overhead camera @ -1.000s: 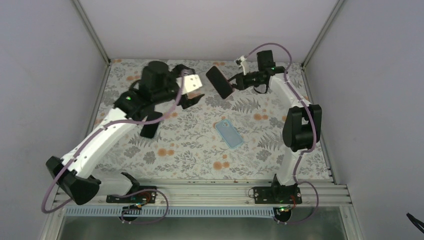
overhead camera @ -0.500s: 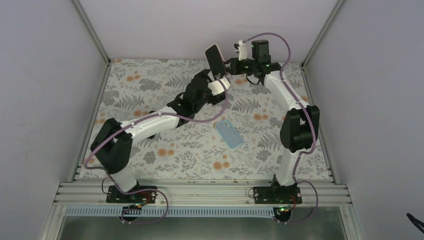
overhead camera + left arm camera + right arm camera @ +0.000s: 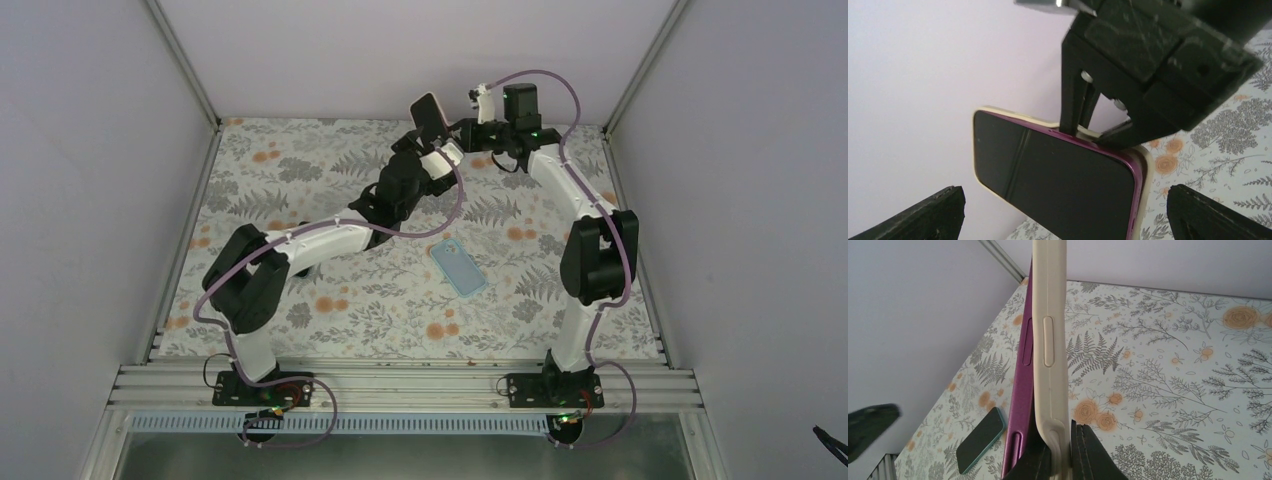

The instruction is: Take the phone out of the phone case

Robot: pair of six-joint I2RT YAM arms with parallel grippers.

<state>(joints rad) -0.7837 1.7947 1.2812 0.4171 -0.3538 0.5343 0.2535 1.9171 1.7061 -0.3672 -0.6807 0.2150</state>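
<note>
Counter (image 3: pixel 300 190): floral-patterned.
Teal phone (image 3: pixel 460 267): lies flat near the counter's middle, well apart from both hands.
Left hand (image 3: pixel 1064 200): spread wide, one finger (image 3: pixel 938 215) on either side of the raised phone's screen, gripping nothing.
Right hand (image 3: pixel 1098 125): pinching one end of the phone case.
Phone case (image 3: pixel 1049 340): cream, held off the counter at the far side, near the back wall.
Phone (image 3: pixel 1048 180): purple-edged with a dark screen, seated in the phone case, its side showing beside the cream rim.

Purple phone (image 3: pixel 1048 175) partly inside cream case (image 3: pixel 1050 315)
</note>
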